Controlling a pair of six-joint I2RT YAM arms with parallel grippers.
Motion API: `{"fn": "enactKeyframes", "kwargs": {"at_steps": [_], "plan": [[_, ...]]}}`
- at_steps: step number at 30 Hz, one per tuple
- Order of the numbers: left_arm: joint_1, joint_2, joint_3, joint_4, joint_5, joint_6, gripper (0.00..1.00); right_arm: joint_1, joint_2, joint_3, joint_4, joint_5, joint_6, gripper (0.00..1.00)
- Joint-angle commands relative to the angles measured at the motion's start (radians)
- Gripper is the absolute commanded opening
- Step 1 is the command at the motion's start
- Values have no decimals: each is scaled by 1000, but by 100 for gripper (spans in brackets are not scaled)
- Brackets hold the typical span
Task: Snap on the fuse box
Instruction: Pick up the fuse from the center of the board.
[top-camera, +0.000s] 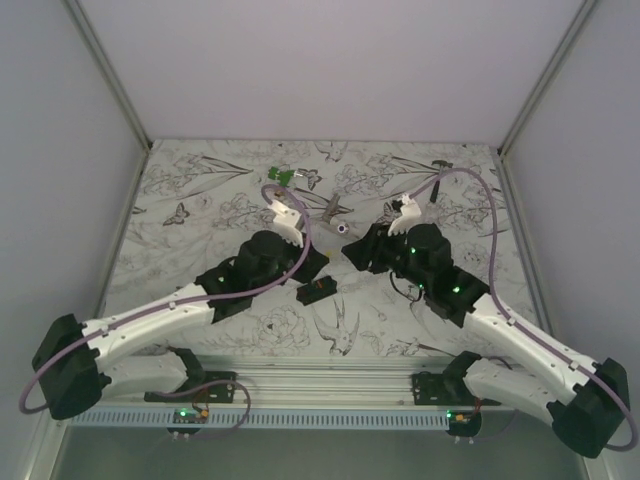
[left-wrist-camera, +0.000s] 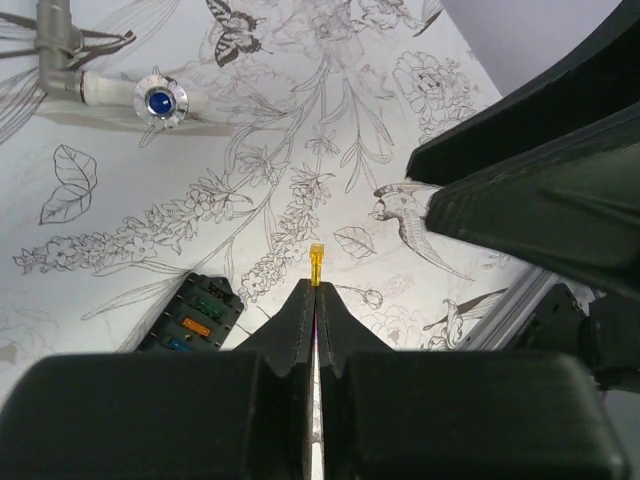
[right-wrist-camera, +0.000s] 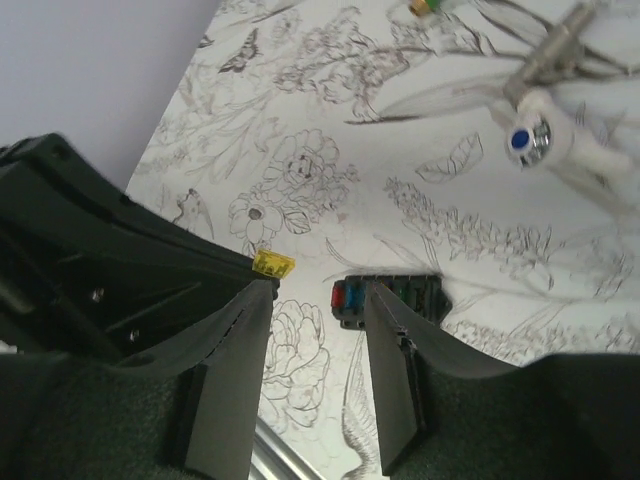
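The fuse box (top-camera: 316, 291) is a small black box lying flat on the patterned table between the two arms. In the left wrist view it (left-wrist-camera: 190, 318) shows green, orange and blue fuses; in the right wrist view it (right-wrist-camera: 390, 298) shows red, blue and green ones. My left gripper (top-camera: 318, 264) is shut (left-wrist-camera: 316, 288) on a small yellow fuse (left-wrist-camera: 316, 265), held above the table just behind the box. The fuse also shows in the right wrist view (right-wrist-camera: 272, 264). My right gripper (top-camera: 355, 250) is open and empty (right-wrist-camera: 315, 290), hovering behind and to the right of the box.
A grey metal tool (top-camera: 330, 210) with a white, blue-tipped end (left-wrist-camera: 160, 101) lies behind the grippers. A green clip piece (top-camera: 282, 177) lies farther back. White walls enclose the table on three sides; an aluminium rail (top-camera: 330, 375) runs along the near edge.
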Motion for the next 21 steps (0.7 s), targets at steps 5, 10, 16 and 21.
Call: {"fn": "enactKeyframes", "kwargs": {"at_steps": [5,10,16,21], "plan": [[79,-117,-13,-22,380,150,0,-50,-17,103,-38,-443,-472,48],[81,-156,6,-41,536,171,0,-53,-19,150,-87,-627,-579,47],[81,-193,6,-44,613,178,0,-61,-39,178,-145,-738,-639,46],[81,-215,10,-44,647,178,0,-69,-35,190,-172,-805,-664,42]]}}
